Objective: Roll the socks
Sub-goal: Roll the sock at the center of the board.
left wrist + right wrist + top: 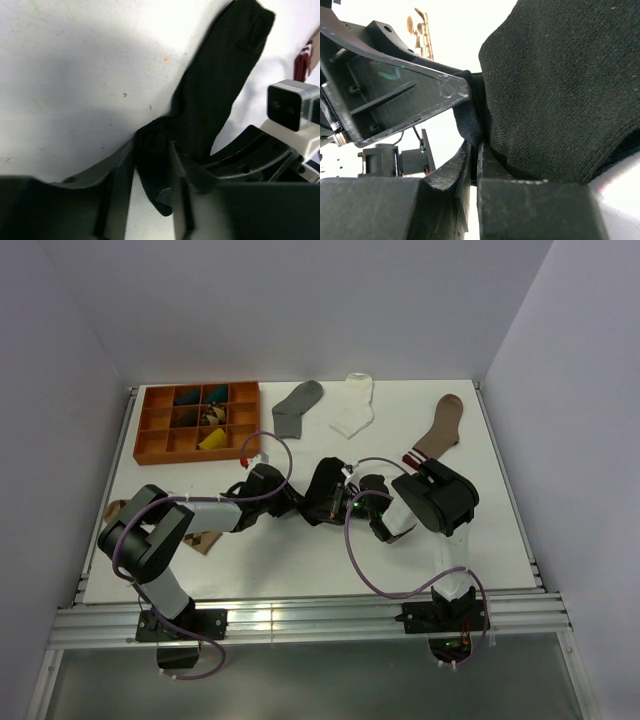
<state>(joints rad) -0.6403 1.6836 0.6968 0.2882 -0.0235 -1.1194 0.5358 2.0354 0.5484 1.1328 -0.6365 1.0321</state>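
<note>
On the white table (300,565) inside the pale-walled booth, the plain black fabric sock (215,90) lay near the middle, between the two arms. The right gripper (474,150) was clamped tight on a fold of it. The left gripper (151,146) straddled its end with jaws apart, bare table showing beside the cloth. We judged the first roll was only starting. Next, the left needed a firm pinch before turning the end over. The grey sock (298,405) and white sock (353,412) lay unrolled at the far edge.
</note>
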